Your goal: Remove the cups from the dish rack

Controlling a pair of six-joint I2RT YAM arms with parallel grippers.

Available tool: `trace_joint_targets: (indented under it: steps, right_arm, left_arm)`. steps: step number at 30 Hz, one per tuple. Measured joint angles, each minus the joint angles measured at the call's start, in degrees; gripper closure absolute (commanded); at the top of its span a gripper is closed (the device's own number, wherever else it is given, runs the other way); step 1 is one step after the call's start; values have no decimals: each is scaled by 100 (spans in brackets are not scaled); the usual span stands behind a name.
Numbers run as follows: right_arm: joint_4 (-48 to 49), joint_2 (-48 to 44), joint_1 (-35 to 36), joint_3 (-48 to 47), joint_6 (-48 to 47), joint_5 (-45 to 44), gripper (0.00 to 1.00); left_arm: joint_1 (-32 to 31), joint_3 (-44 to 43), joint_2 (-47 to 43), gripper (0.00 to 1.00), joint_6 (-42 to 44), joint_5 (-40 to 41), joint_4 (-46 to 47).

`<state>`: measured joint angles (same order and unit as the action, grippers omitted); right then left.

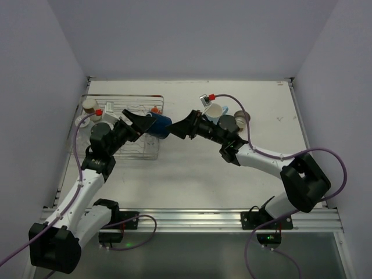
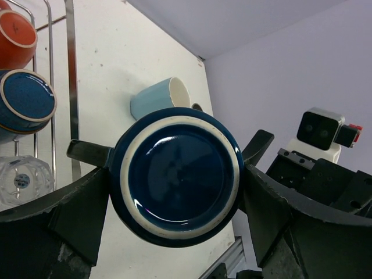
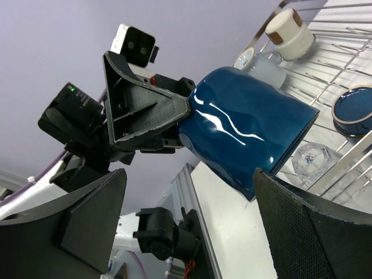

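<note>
— Cup position first: where is the navy cup [image 1: 160,125]?
— In the air over the right-hand rim of the dish rack [image 1: 139,157], lying on its side between the two arms. The left wrist view looks straight at its round base.
— What has hold of it?
— The left gripper [image 1: 148,123]. Its fingers [image 2: 75,215] press on opposite sides of the cup, closed as far as the cup allows.
— And the right gripper [image 1: 178,128]?
— Spread wide, with nothing held. Its pads [image 3: 314,232] flank the cup's other end; whether either one touches it, I cannot tell.
— What sits inside the rack?
— An orange cup [image 2: 14,38], a grey-blue cup [image 2: 23,102] and a clear glass [image 2: 20,177] in a row along the right side, plus a pale cup [image 1: 90,106] at the far left corner.
— And on the table [image 1: 192,180]?
— A light blue cup [image 1: 215,110] right of the rack, with a grey cup [image 1: 227,123] and a dark cup [image 1: 243,116] just beside it, near the right arm.
</note>
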<state>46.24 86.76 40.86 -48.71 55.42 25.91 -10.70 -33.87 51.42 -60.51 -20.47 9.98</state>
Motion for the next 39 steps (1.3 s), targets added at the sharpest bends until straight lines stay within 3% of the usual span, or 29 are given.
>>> trace_joint_targets:
  steps: [15, 20, 23, 26, 29, 30, 33, 36, 39]
  right_arm:
    - [225, -671, 7, 944, 90, -684, 10]
    - [304, -551, 11, 874, 103, -463, 22]
    - [372, -404, 44, 678, 107, -212, 36]
    - [557, -330, 79, 481, 118, 4, 44]
    - [789, -313, 92, 415, 190, 144, 63]
    - [868, -310, 92, 415, 245, 175, 75]
    - [1311, -310, 87, 415, 446, 354, 93]
    - [1683, -407, 149, 481, 391, 411, 100]
    - [1427, -660, 157, 675, 208, 376, 100]
  left_arm:
    - [-341, 188, -413, 100, -212, 52, 463]
    - [-555, 188, -404, 100, -299, 33, 640]
    - [-767, 188, -374, 100, -361, -37, 756]
    - [-944, 190, -323, 99, -450, -15, 914]
    - [-1073, 190, -286, 82, -535, 79, 1121]
    - [-1082, 190, -282, 62, -584, 118, 1215]
    - [-1115, 190, -293, 23, -905, 162, 1464]
    - [-1178, 162, -385, 5, -1069, 184, 1392]
    - [-1276, 7, -433, 0, -415, 168, 782]
